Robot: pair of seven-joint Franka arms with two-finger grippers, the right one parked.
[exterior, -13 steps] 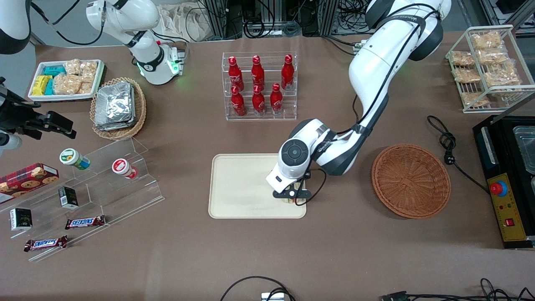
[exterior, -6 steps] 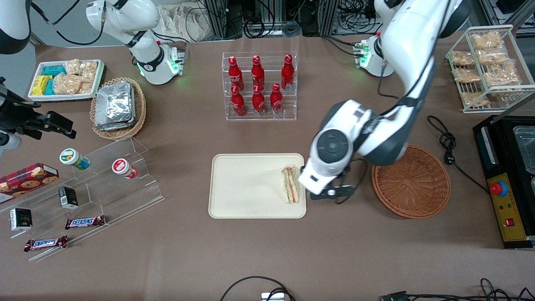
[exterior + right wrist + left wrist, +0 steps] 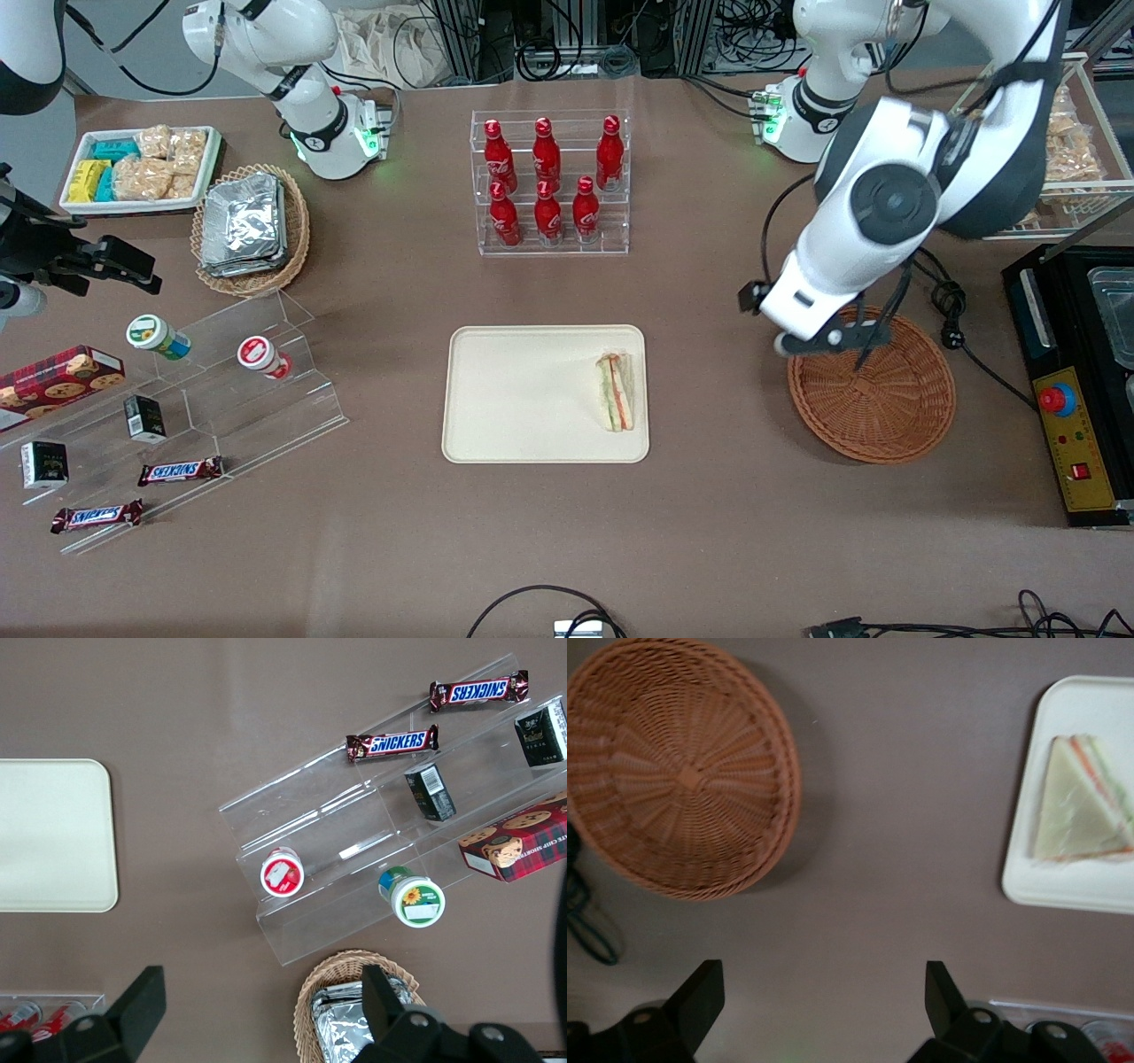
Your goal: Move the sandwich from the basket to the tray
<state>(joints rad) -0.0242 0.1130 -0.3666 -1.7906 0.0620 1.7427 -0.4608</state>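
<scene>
The sandwich [image 3: 617,403] lies on its side on the cream tray [image 3: 523,399], at the tray's end nearest the basket. The reddish-brown basket [image 3: 873,385] is empty. My left gripper [image 3: 817,340] hangs high above the table, over the basket's rim on the side toward the tray. In the left wrist view the gripper [image 3: 819,988] is open and empty over bare table, with the basket [image 3: 682,771] and the sandwich [image 3: 1081,802] on the tray [image 3: 1063,890] to either side. The right wrist view shows a bare part of the tray [image 3: 53,833].
A clear rack of red bottles [image 3: 549,182] stands farther from the camera than the tray. A black cable [image 3: 948,301] and a black appliance [image 3: 1072,381] lie beside the basket toward the working arm's end. A clear stepped stand with snacks [image 3: 221,399] is toward the parked arm's end.
The gripper was down on the tray at the sandwich. It has let go, risen, and swung toward the basket. The sandwich stays on the tray.
</scene>
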